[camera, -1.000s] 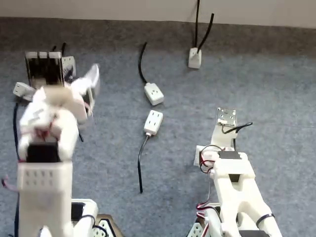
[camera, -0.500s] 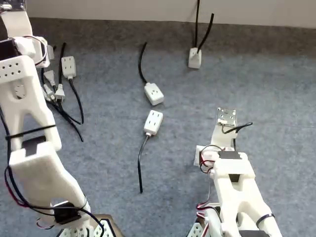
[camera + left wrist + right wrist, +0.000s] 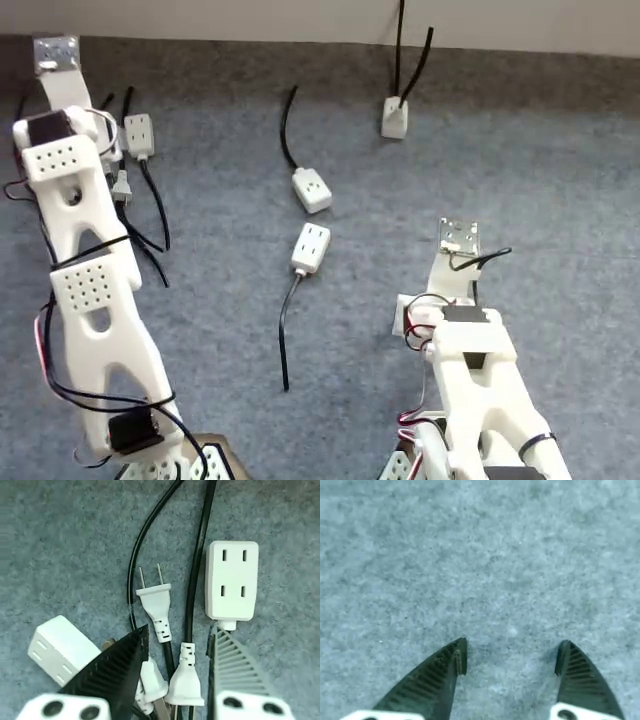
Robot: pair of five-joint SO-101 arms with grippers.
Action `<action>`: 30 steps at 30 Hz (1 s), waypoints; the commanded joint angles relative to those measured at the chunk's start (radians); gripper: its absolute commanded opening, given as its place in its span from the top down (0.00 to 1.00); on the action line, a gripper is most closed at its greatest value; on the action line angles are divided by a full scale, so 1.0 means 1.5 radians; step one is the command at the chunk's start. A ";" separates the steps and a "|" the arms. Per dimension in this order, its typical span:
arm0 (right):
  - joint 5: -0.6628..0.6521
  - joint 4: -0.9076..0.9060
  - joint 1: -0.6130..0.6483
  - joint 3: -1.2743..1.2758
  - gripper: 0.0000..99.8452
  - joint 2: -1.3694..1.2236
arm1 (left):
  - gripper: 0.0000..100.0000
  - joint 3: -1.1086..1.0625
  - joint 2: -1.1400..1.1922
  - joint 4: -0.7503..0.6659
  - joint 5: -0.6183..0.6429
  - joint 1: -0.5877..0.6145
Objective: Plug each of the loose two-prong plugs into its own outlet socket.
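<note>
White plug [image 3: 155, 605]: loose ahead of the left jaws, near the far left corner of the tabletop [image 3: 560, 180].
Left jaws: part open; best closed squarely on its body.
Right jaws: wide, empty.

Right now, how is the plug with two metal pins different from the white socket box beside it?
The plug has two metal pins sticking out; the socket box has two pairs of slots instead. The plug is slim and tapers toward its cord; the socket box is wider and blocky. Both are white and lie flat on the grey carpet, with a black cord running between them.
</note>
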State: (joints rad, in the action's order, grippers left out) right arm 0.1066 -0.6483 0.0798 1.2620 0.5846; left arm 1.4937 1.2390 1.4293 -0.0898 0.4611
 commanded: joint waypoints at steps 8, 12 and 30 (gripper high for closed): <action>-0.011 0.046 0.007 0.006 0.72 0.005 | 0.80 0.059 0.038 0.037 0.041 0.053; -0.011 0.046 0.007 0.006 0.72 0.005 | 0.80 0.096 0.040 0.142 0.053 0.064; -0.011 0.046 0.008 0.006 0.72 0.005 | 0.80 0.112 0.103 0.144 0.133 0.020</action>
State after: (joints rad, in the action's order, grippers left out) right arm 0.1066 -0.6068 0.0798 1.2743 0.5846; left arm 1.6471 1.3878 1.6870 0.0821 0.5240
